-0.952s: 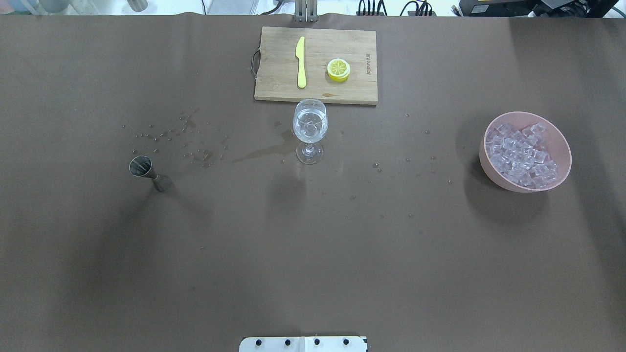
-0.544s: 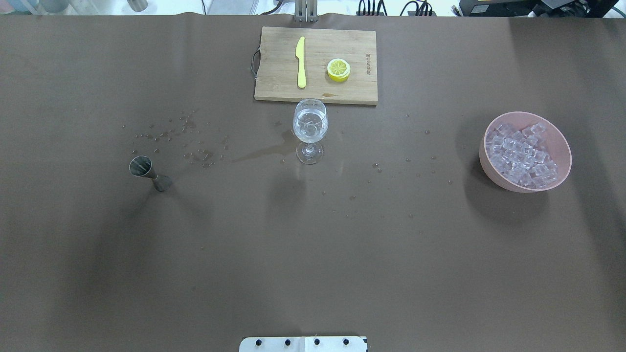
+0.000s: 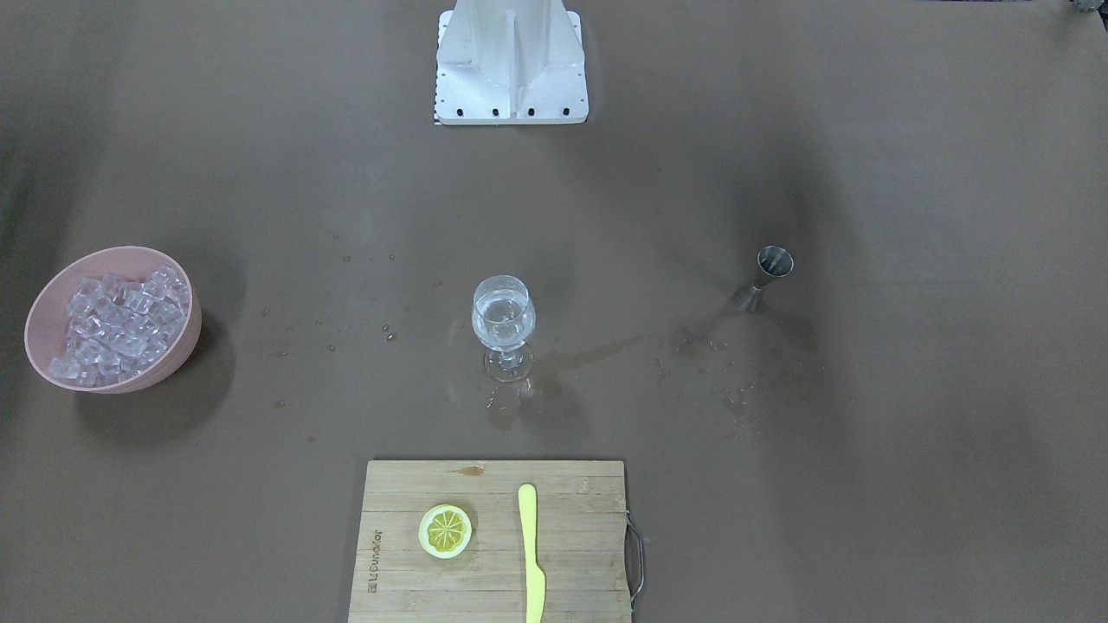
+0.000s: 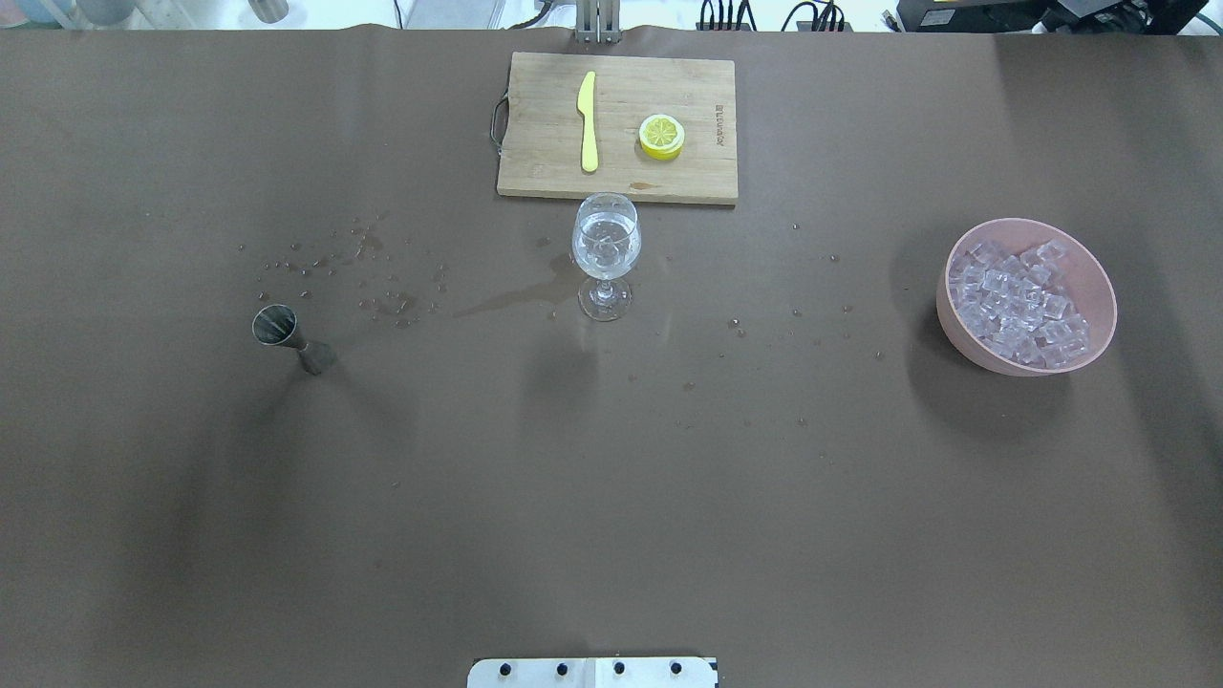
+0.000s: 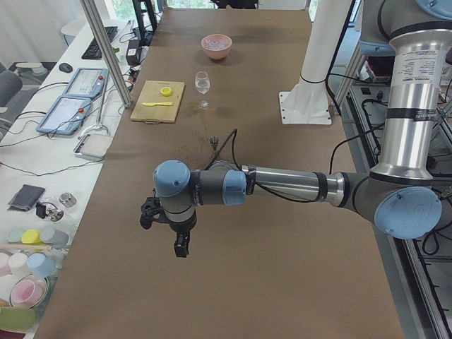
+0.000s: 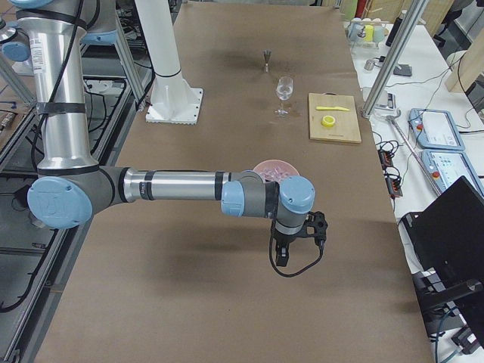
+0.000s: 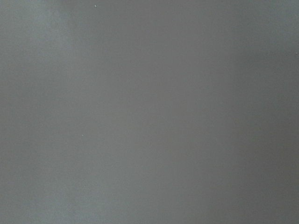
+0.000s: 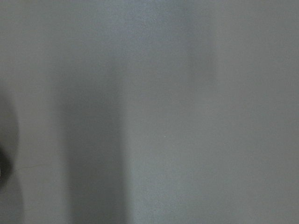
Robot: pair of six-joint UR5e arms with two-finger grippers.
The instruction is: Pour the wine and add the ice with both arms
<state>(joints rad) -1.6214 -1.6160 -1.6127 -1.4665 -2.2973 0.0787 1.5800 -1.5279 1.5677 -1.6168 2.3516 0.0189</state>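
Left claw [image 5: 169, 229] and right claw [image 6: 295, 242] show only side-on, far off — open or closed, cannot tell.

One each of glass [image 4: 606, 244], jigger [image 4: 287, 334], bowl [image 4: 1095, 271], board [image 4: 545, 143], knife [image 4: 588, 119], lemon slice [image 4: 661, 136]; perhaps dozens of ice cubes [image 4: 1018, 301].

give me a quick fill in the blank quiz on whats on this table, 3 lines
1. The ice is heaped in a ____ bowl.
2. On the board, the lemon slice lies beside a yellow ____.
3. The jigger stands on the robot's ____ side of the glass.
Missing words: pink, knife, left.
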